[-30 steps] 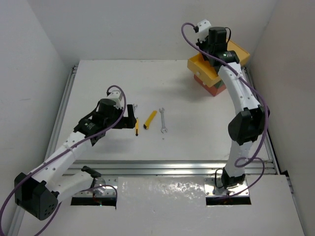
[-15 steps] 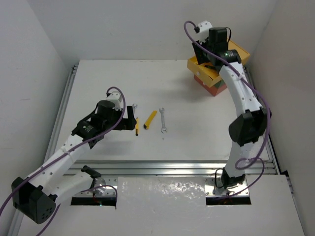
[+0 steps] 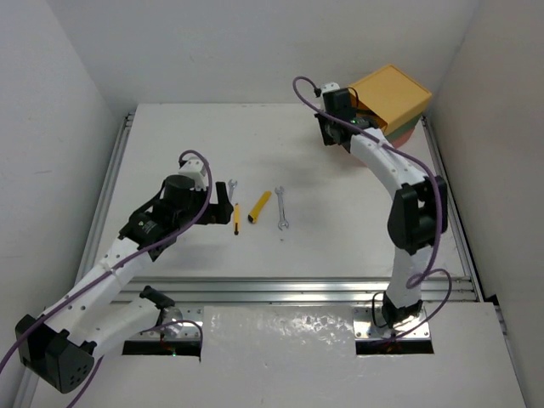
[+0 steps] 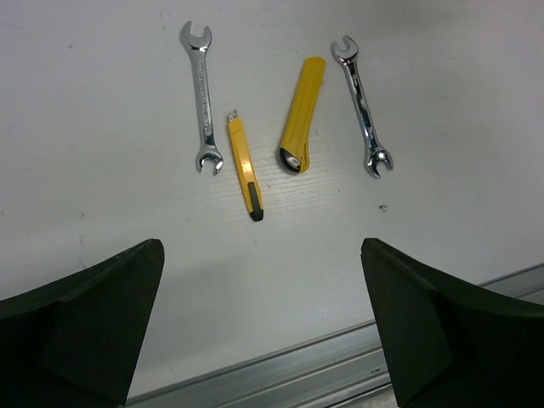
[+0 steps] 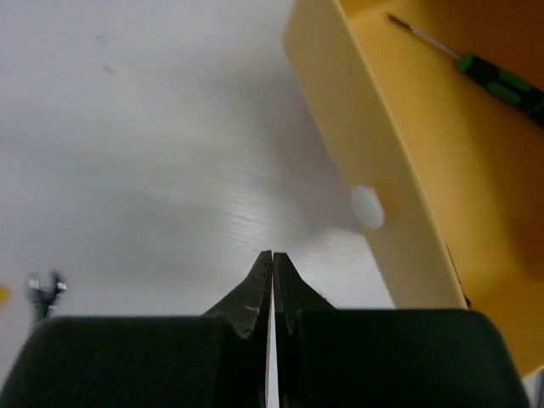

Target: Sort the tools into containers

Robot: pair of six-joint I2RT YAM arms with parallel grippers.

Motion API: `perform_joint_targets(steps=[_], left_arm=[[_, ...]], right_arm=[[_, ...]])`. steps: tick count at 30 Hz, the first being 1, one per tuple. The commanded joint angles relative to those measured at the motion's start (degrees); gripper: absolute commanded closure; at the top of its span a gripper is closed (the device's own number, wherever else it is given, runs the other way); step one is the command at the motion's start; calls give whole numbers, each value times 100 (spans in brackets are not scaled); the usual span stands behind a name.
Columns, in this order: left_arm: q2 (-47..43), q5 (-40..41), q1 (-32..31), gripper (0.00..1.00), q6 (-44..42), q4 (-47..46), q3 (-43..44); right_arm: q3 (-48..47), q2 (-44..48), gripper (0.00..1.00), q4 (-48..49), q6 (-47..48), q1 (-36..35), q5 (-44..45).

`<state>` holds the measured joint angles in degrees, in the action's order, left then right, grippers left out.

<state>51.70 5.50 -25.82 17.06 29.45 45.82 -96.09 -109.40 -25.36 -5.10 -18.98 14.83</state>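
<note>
Four tools lie in a row mid-table: a silver wrench (image 3: 232, 184) (image 4: 202, 109), a thin yellow-black cutter (image 3: 236, 218) (image 4: 245, 166), a flat yellow cutter (image 3: 259, 206) (image 4: 303, 115) and a second silver wrench (image 3: 281, 209) (image 4: 363, 106). My left gripper (image 3: 223, 204) (image 4: 263, 323) is open and empty, just left of them. The drawer stack (image 3: 393, 95) stands at the far right, yellow on top. My right gripper (image 3: 328, 136) (image 5: 272, 255) is shut and empty, just left of the yellow drawer (image 5: 408, 170) and its white knob (image 5: 367, 206). A black-green screwdriver (image 5: 501, 81) lies inside it.
A metal rail (image 3: 297, 289) (image 4: 280, 378) runs along the near table edge and another (image 3: 110, 187) along the left side. White walls close in at the back and sides. Green and red-orange drawer edges (image 3: 410, 127) show under the yellow one.
My right arm has swung down from above the stack to its left side, by the yellow drawer's front. My left gripper has shifted only slightly by the tools.
</note>
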Motion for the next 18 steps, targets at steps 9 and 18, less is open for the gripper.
perform_joint_targets(steps=[9,18], left_arm=[[-46,4,-204,0,43,-185,-3],[-64,-22,-230,0,34,-194,-12]], right_arm=[[-1587,-872,100,119,1126,483,1708],[-1816,-1276,100,225,1398,747,1593]])
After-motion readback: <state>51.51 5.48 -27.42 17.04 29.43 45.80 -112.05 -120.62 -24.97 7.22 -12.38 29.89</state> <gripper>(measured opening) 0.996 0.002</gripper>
